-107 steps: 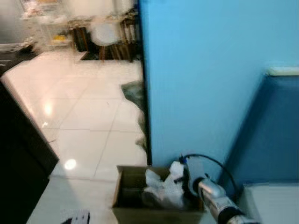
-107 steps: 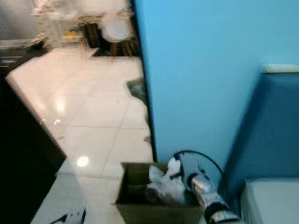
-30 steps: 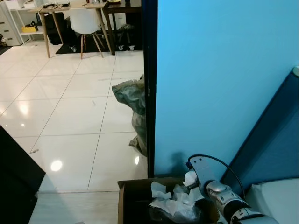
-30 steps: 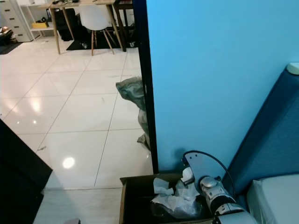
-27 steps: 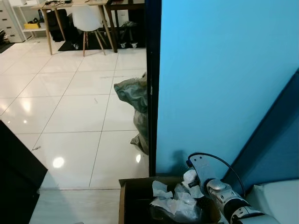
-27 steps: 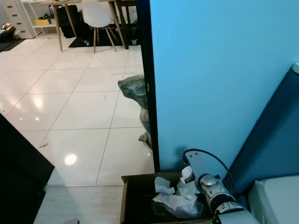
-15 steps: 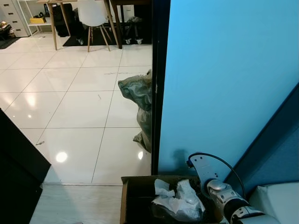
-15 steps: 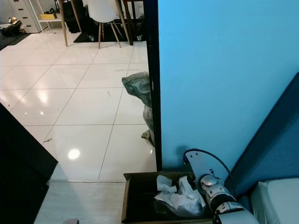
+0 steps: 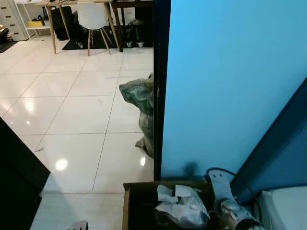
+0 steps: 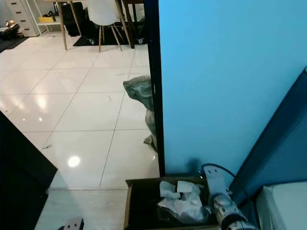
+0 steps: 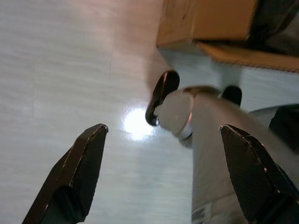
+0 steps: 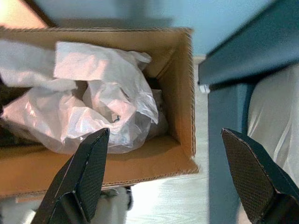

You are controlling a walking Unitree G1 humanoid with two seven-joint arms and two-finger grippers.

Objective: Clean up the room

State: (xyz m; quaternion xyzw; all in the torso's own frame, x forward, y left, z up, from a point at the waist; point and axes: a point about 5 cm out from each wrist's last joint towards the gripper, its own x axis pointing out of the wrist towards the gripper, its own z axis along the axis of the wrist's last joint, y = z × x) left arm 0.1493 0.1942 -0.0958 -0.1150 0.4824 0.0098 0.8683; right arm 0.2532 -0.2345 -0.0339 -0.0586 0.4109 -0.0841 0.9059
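- The brown cardboard box point(image 12: 180, 88) stood on the pale floor against the bright blue wall point(image 9: 230, 81), holding crumpled white plastic wrapping point(image 12: 100, 100).
- The right gripper point(image 12: 163, 177) hung above the box, its black fingers point(image 12: 81, 175) spread wide and empty.
- The left gripper point(image 11: 163, 172) hovered over bare floor, fingers wide apart, holding nothing.
- A grey-green rubbish bag point(image 9: 140, 98) sat beyond the wall's edge.

Head eyes look down—right wrist close above the shared cardboard box point(image 12: 177, 84).
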